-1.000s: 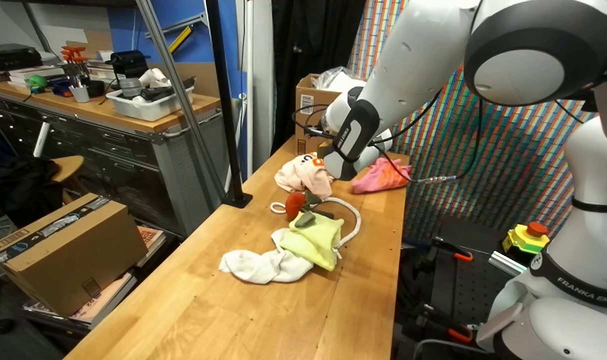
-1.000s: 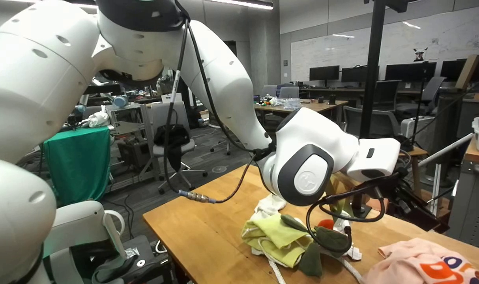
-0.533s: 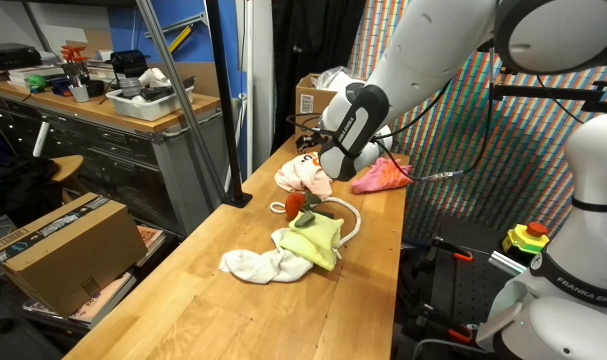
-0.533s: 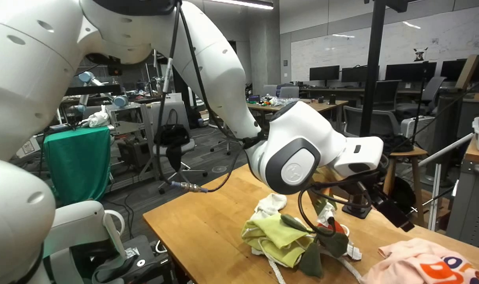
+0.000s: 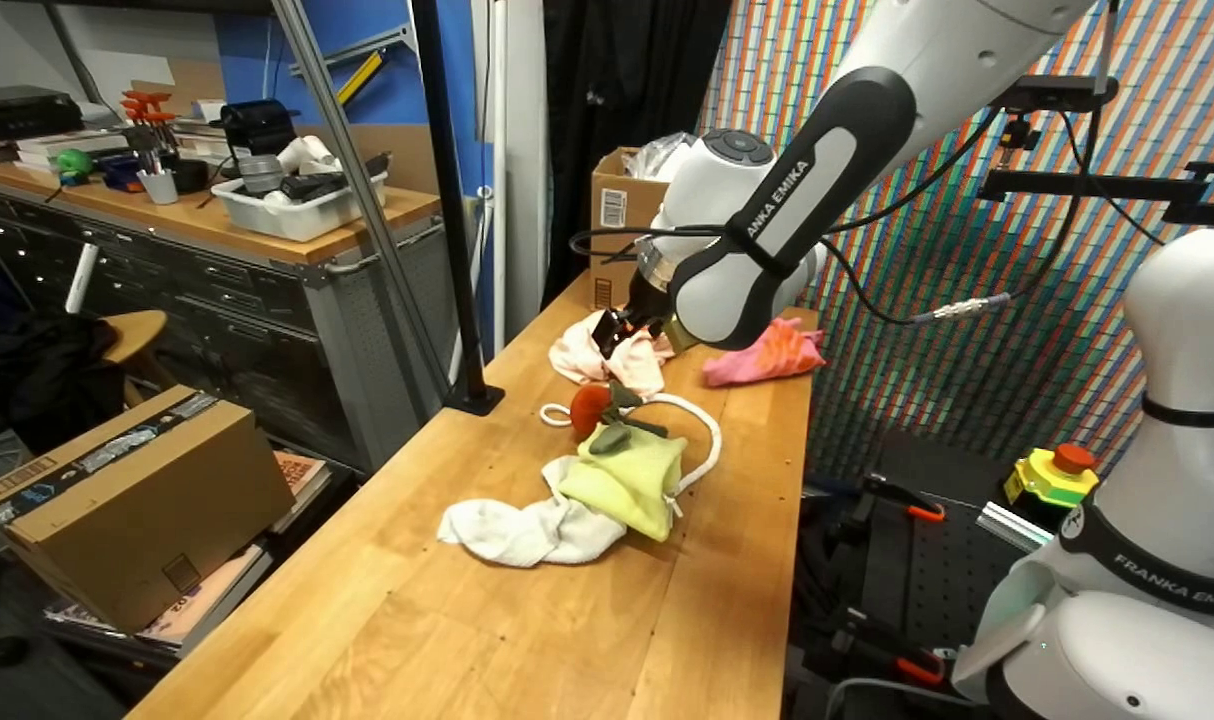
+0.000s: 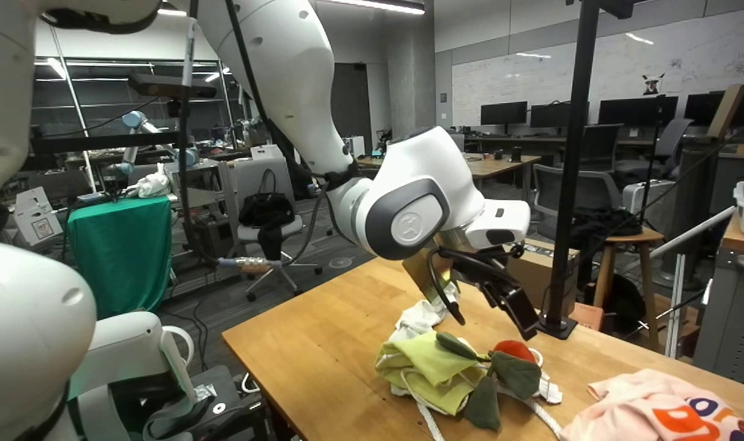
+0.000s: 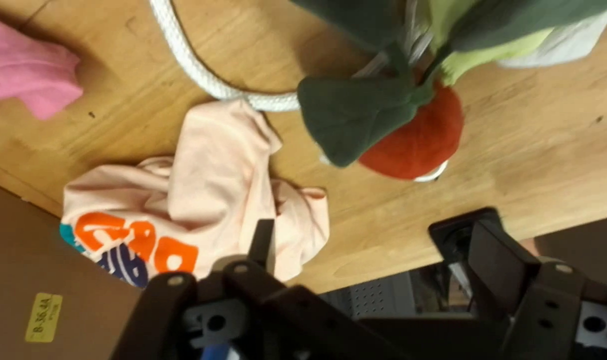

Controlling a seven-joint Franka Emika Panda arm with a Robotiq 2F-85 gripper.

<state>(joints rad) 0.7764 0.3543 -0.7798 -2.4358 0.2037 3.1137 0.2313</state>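
Hovering, fingers spread wide, the gripper has orange-lettered peach cloth lower to one side; the arm above reads "ANKA EMIKA".

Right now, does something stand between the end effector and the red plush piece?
Nothing visible stands between the open end effector and the red plush piece, though a dark green leaf overlaps part of it in the wrist view. The black pole stands to one side.

Robotics lab: Franka-branded arm; second, blue-jointed arm in background; red emergency-stop button; scribbled whiteboard; row of monitors; orange-handled tools atop drawer cabinet.
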